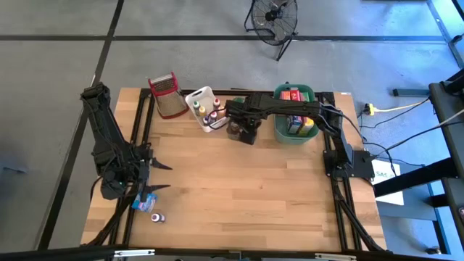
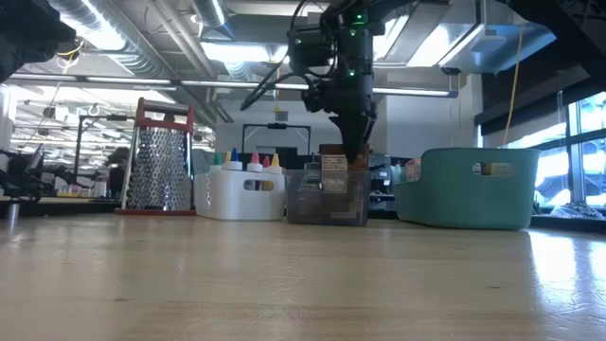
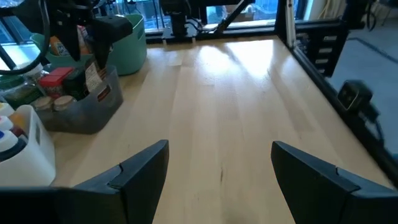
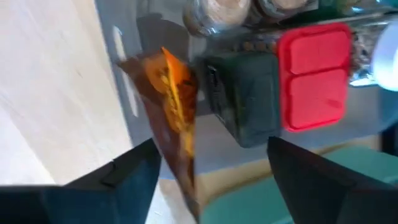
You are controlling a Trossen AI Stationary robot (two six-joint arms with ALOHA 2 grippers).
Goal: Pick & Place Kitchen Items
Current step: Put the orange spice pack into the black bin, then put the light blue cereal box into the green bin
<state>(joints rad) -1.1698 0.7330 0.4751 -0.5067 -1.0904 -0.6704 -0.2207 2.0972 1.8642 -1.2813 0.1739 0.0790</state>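
Observation:
My right gripper reaches down into a clear plastic tub at the table's far middle, fingers open. Inside the tub a brown and orange packet stands upright close beside one finger. Next to it lie a dark container, one with a red lid and glass jars. My left gripper hovers open over the near left of the table. A small blue item and a tiny bottle lie on the wood near it. My right gripper comes at the packet from above, pointing down into the tub. The packet stands against the inner side of one finger, and I cannot tell whether they touch.
A white tub of bottles with coloured caps and a red-topped metal grater stand left of the clear tub. A green tub holding coloured boxes stands to its right. Bare wood stretches across the table's middle and near side.

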